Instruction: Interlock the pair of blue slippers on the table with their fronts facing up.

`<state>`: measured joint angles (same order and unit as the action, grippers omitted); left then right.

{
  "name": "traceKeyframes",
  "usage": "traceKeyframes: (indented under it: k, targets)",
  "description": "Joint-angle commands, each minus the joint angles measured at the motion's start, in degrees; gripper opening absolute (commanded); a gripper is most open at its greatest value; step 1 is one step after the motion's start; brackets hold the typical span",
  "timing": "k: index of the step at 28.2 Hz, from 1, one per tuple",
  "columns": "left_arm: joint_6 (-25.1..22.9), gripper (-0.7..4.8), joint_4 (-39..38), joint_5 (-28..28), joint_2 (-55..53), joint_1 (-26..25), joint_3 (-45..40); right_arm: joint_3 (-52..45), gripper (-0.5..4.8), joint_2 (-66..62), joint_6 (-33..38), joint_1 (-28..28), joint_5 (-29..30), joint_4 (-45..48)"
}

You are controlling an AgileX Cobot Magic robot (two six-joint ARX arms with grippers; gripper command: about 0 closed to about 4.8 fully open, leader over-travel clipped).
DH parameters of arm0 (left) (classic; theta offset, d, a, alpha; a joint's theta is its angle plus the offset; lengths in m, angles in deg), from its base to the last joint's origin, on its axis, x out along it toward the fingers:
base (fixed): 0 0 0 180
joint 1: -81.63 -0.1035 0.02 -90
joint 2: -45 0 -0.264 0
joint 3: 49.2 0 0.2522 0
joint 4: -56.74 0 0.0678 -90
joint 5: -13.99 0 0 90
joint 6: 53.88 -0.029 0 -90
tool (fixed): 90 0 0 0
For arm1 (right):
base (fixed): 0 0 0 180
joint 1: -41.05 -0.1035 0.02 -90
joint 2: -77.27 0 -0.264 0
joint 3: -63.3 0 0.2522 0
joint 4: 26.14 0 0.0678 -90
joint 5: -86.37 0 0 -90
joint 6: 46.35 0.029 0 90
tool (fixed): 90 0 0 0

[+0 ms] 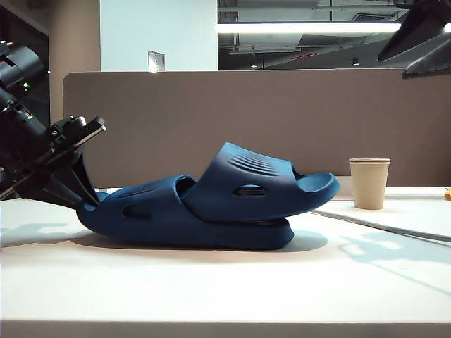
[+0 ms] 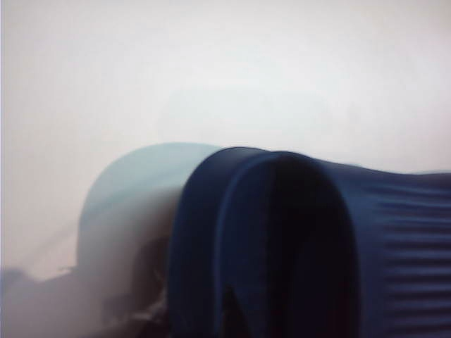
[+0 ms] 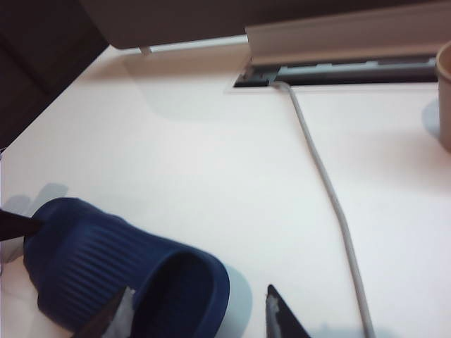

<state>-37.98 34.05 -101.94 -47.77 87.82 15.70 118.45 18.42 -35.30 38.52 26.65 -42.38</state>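
The pair of blue slippers lies interlocked on the white table (image 1: 225, 296). The upper slipper (image 1: 246, 183) is pushed through the strap of the lower slipper (image 1: 141, 218) and tilts up to the right. My left gripper (image 1: 79, 196) is at the lower slipper's left end and looks shut on its rim. In the left wrist view that slipper (image 2: 296, 239) fills the lower right of the frame and hides the fingers. My right gripper (image 1: 423, 39) hangs high at the upper right, apart from the slippers. It is open (image 3: 197, 320), with a slipper end (image 3: 106, 267) below it.
A paper cup (image 1: 368, 183) stands on the table to the right of the slippers. A grey cable (image 3: 331, 197) runs across the tabletop near it. A brown partition panel (image 1: 176, 120) closes off the back of the table.
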Motion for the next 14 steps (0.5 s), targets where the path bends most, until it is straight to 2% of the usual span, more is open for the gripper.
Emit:
traceKeyframes:
  k: [1, 4, 7, 10, 14]
  targets:
    - [-0.94, 0.67, 0.22, 1.7, 0.22, -0.09, 0.17, 0.17, 2.37, 0.26, -0.2, -0.11, 1.46, -0.76]
    - [-0.96, 0.69, -0.35, 1.73, 0.22, -0.09, 0.17, 0.17, 2.37, 0.28, -0.2, -0.11, 2.38, -1.18]
    - [-0.94, 1.26, -0.61, 2.43, 0.22, -0.09, 0.17, 0.2, 2.37, 0.28, -0.17, -0.11, 3.32, -1.14]
    - [-1.27, 1.34, -0.72, 2.84, 0.22, -0.09, 0.17, 0.2, 2.37, 0.28, -0.2, -0.11, 3.34, -1.14]
    - [-2.05, 1.91, -0.79, 3.23, 0.24, -0.09, 0.2, 0.2, 2.37, 0.44, -0.17, -0.11, 4.44, -1.14]
